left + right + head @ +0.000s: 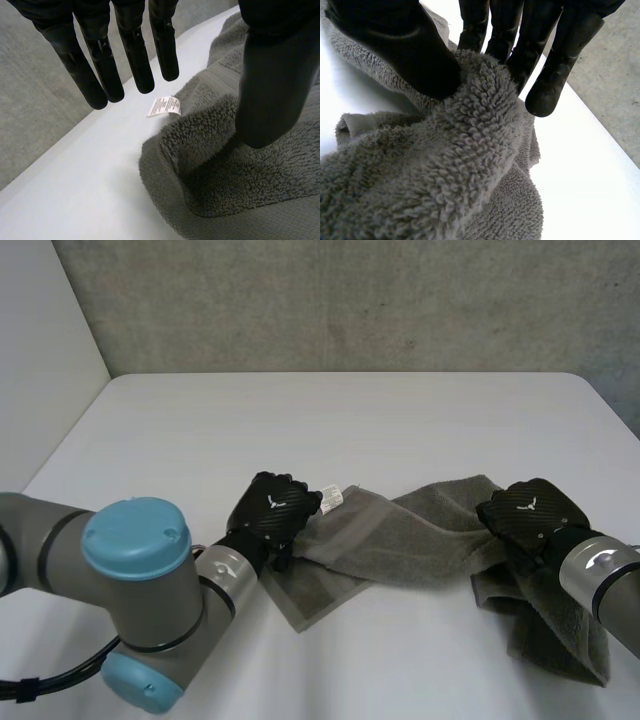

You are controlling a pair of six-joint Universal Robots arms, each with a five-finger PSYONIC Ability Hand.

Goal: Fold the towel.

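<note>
One towel [400,540]; one tag [163,106] | left robot hand [272,508] splayed, empty | right robot hand [530,510] pinches towel fold

The towel [400,535] is seen in dark grey, with a looped pile and a smoother plain band [280,222] across it. A small white label [331,498] with dark print is carried at its edge. The left hand [272,512] and the right hand [527,510] are coloured black, each marked with a small white sign on the back. The tabletop [350,420] is white, and the wall [350,300] is mottled grey. The left arm [50,545] is finished in grey, with light-blue caps [135,537].
</note>
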